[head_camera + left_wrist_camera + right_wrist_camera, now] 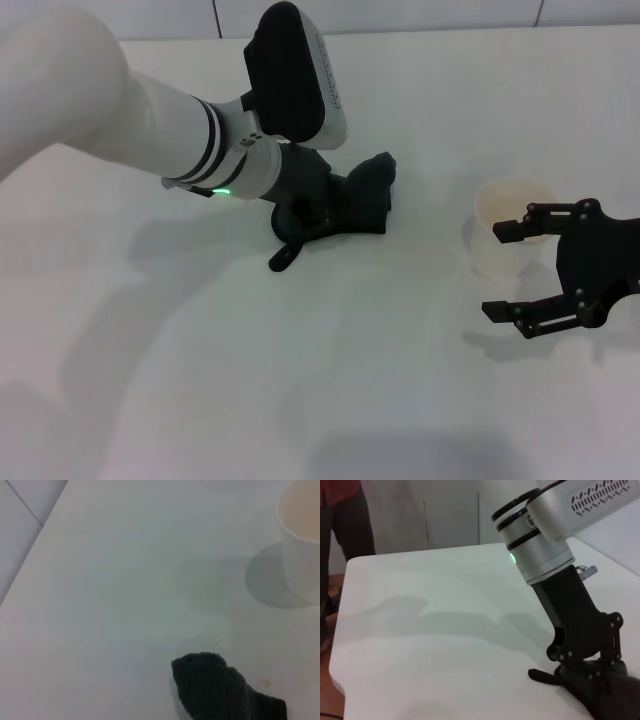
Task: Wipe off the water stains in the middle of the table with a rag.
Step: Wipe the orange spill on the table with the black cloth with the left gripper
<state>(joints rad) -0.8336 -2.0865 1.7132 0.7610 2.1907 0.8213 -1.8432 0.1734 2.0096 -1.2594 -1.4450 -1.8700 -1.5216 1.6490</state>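
Left end effector (300, 205) presses down on the rag (345, 200) mid-counter (330, 380), grip hidden, you cannot tell | faint orange spot visible beside the rag, likely stain | keep pressure flat, sweep short | right end effector (520, 270) wide open, idle beside cup (510, 235).

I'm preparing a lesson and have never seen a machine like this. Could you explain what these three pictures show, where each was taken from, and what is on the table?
This is a two-armed robot. One picture looks down from its head; the other two come from cameras on its wrists. On the white table the left gripper presses on a dark rag. The right wrist picture shows that gripper from the side. The right gripper waits, open and empty, beside a white cup. The left wrist picture shows the rag's edge, the cup and a faint orange speck, perhaps a trace of the stain.
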